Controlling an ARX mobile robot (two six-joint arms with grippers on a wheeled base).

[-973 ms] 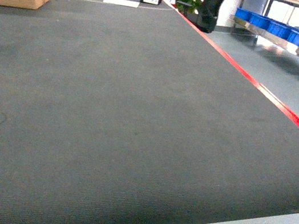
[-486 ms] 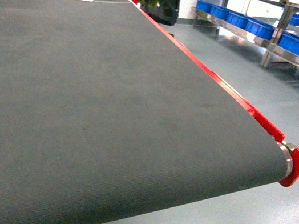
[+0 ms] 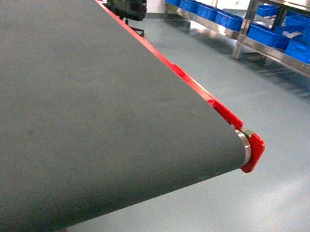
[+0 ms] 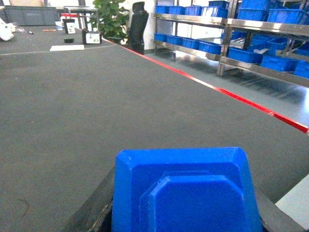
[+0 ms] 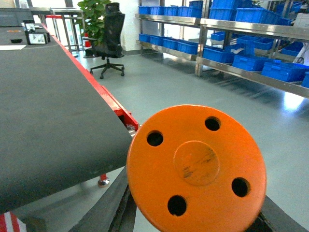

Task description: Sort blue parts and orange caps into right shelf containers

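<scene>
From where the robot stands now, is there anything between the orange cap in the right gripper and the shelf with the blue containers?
Nothing visible blocks it. Between the orange cap and the shelf with its containers lies only bare floor; the office chair stands off to the left.

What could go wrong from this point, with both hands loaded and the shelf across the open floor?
The orange cap and the blue part fill only part of their wrist views, so both grips can be checked; either could still slip. The belt's red end bracket juts toward the floor between robot and shelf; the base might clip it.
</scene>
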